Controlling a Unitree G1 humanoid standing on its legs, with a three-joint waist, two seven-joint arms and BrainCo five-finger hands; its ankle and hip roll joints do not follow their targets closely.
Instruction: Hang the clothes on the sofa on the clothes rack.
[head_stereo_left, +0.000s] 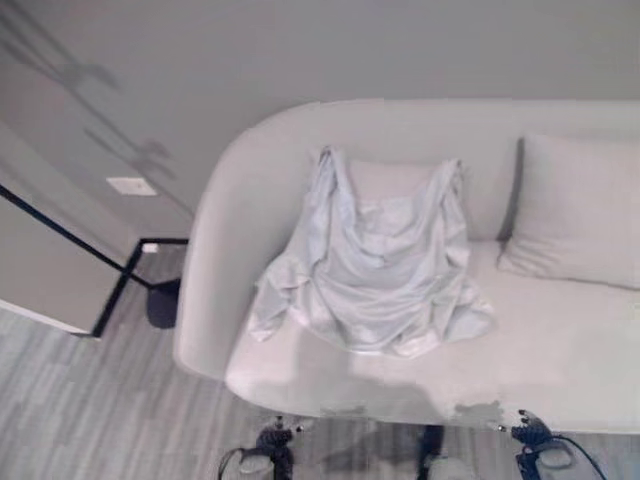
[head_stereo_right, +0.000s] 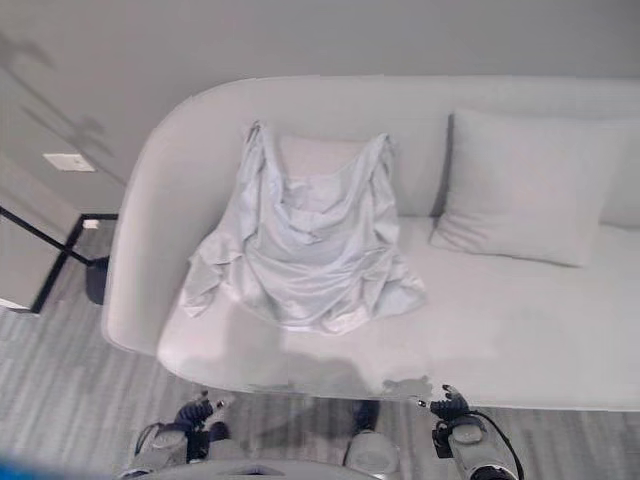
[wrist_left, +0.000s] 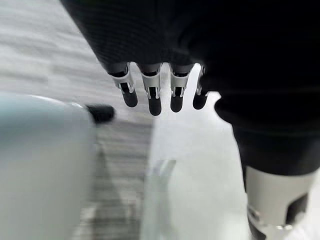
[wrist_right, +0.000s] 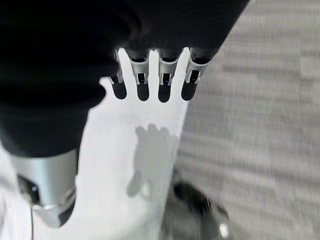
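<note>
1. The garment (head_stereo_left: 375, 265), a pale blue-grey top of thin, glossy cloth, lies on the sofa (head_stereo_left: 560, 370). Its neckline and shoulder parts are draped up against the backrest, and its lower part spreads in loose folds over the seat cushion.
2. One sleeve or corner of the garment trails toward the sofa's rounded end on the robot's left, stopping short of the seat's front edge.
3. Neither hand touches the garment; both are well apart from it, low in front of the sofa.
4. The left hand (wrist_left: 152, 92) hangs with its fingers (wrist_left: 154, 100) straight and slightly spread, holding nothing. Past them lie the striped floor and a pale edge of the sofa.
5. The right hand (wrist_right: 150, 82) is likewise empty, its fingers (wrist_right: 164, 85) straight and a little apart, pointing over the sofa's pale surface where their shadow falls, with grey floor beside it.
6. A pale cushion (head_stereo_right: 525, 185) leans against the backrest on the robot's right, just beside the garment but not touching it.
7. The sofa is light grey-white with a curved back, set against a plain grey wall (head_stereo_left: 300, 50).
8. To the robot's left of the sofa stands a black metal frame (head_stereo_left: 110, 270) on the grey striped floor (head_stereo_left: 80, 410), near the wall; a white wall plate (head_stereo_left: 131, 186) sits above it.
</note>
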